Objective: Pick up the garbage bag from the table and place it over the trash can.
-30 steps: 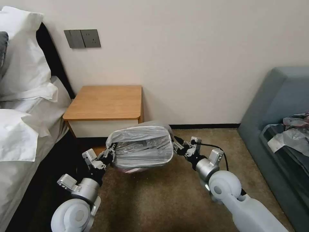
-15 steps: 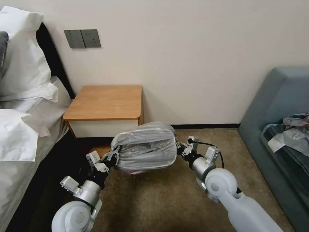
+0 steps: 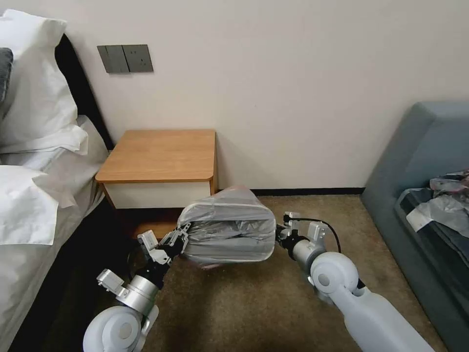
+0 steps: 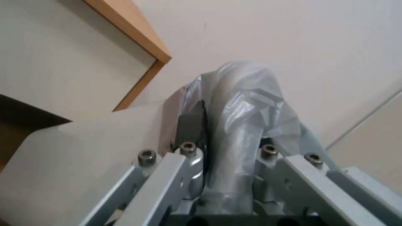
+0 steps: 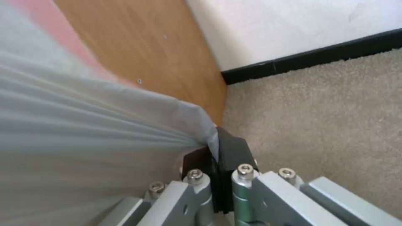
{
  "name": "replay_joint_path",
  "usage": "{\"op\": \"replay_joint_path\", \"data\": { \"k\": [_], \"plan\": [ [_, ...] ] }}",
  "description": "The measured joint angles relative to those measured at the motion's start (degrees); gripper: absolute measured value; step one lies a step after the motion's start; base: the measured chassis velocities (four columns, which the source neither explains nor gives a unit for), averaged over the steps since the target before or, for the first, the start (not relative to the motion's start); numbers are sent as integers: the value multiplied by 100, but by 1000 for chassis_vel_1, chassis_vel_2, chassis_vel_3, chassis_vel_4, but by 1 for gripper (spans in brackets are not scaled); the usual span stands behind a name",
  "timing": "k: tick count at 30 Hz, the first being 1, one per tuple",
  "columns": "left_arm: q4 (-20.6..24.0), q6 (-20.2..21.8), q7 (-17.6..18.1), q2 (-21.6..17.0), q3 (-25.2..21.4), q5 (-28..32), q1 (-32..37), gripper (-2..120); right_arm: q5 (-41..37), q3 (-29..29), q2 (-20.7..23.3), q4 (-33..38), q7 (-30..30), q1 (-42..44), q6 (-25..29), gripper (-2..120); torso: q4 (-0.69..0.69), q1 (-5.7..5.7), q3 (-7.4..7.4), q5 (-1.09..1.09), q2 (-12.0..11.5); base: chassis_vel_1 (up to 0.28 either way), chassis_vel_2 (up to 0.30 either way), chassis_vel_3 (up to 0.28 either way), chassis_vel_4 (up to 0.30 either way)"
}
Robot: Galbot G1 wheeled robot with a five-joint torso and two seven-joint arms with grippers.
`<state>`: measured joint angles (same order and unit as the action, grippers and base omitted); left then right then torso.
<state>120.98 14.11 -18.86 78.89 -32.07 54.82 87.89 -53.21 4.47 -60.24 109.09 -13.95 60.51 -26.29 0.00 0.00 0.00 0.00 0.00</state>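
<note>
The garbage bag (image 3: 227, 232), thin grey wrinkly plastic, is stretched taut into a boxy shape low over the carpet, in front of the table's (image 3: 161, 154) right corner. My left gripper (image 3: 181, 239) is shut on its left side. In the left wrist view the garbage bag (image 4: 247, 106) wraps a rounded rim between the jaws, with what looks like the trash can's cream wall (image 4: 84, 163) beside it. My right gripper (image 3: 279, 233) pinches the right edge. Its black pads (image 5: 230, 150) clamp the film, and a pinkish rim (image 5: 37, 18) shows.
A bed with white pillows (image 3: 34, 146) fills the left. A grey sofa (image 3: 420, 161) on the right carries a pale plastic heap with dark cloth (image 3: 439, 205). The wall and black baseboard (image 3: 312, 190) lie behind. Brown carpet (image 3: 244, 303) stretches in front.
Both grippers and the stretched bag have shifted to the right, the left keeping its hold and the right now shut on the bag's edge. The table, bed and sofa stay where they were.
</note>
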Motion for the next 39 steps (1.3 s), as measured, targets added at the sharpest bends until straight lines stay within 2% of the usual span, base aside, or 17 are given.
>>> {"op": "replay_joint_path", "data": {
  "k": [3,6,9,10,13,14,17,19,21,22,25,26,30,31,33,37,39],
  "plan": [
    [-13,-37,-2,41,-3,24,-5,8,219,-2,26,-86,61,-29,44,0,1,0,0,1,0,0,0,0,0],
    [-101,-78,185,78,-2,-5,-80,8,677,23,67,-103,261,40,188,0,0,0,0,-1,0,0,0,0,0],
    [-224,-84,516,66,-93,-63,-207,8,1081,74,142,30,436,191,283,15,-1,0,0,1,0,0,0,0,0],
    [-224,-84,516,66,-93,-63,-207,8,1081,74,142,30,436,191,283,15,-1,0,0,1,0,0,0,0,0],
    [-284,-82,773,51,-166,-127,-288,8,1234,133,174,140,457,286,344,28,1,0,0,1,0,0,0,0,0],
    [-284,-82,773,51,-166,-127,-288,8,1234,133,174,140,457,286,344,28,1,0,0,1,0,0,0,0,0],
    [-352,-86,1105,76,-198,-330,-378,5,1588,216,176,288,455,437,521,43,0,0,0,0,0,0,0,0,0],
    [-360,-83,1170,80,-205,-398,-393,5,1719,243,174,329,456,479,567,46,0,0,0,0,0,0,0,0,0],
    [-384,-78,1317,83,-221,-514,-427,5,2020,345,164,454,467,610,634,56,0,0,0,0,0,0,0,0,0],
    [-384,-78,1317,83,-221,-514,-427,5,2020,345,164,454,467,610,634,56,0,0,0,0,0,0,0,0,0],
    [-390,-76,1671,119,-239,-565,-505,4,2261,575,160,662,586,918,687,73,0,0,0,0,0,0,0,0,0],
    [-390,-76,1671,119,-239,-565,-505,4,2261,575,160,662,586,918,687,73,0,0,0,0,0,0,0,0,0],
    [-353,-62,1878,140,-235,-671,-534,4,2449,786,150,800,717,1202,923,86,-1,0,0,0,0,0,0,0,0],
    [-341,-53,1925,138,-230,-715,-529,4,2556,883,128,870,779,1289,1029,93,0,0,0,0,0,0,0,0,0],
    [-336,-19,2000,133,-210,-781,-506,4,2672,1057,98,1034,891,1403,1130,99,0,0,0,-1,0,0,0,0,0],
    [-337,-7,2040,134,-202,-803,-503,4,2653,1136,94,1120,956,1455,1148,100,0,0,0,-1,0,0,0,0,0],
    [-346,16,2114,142,-177,-848,-495,4,2208,1306,82,1285,1166,1566,1245,100,0,0,0,-1,0,0,0,0,0]
  ]
}}
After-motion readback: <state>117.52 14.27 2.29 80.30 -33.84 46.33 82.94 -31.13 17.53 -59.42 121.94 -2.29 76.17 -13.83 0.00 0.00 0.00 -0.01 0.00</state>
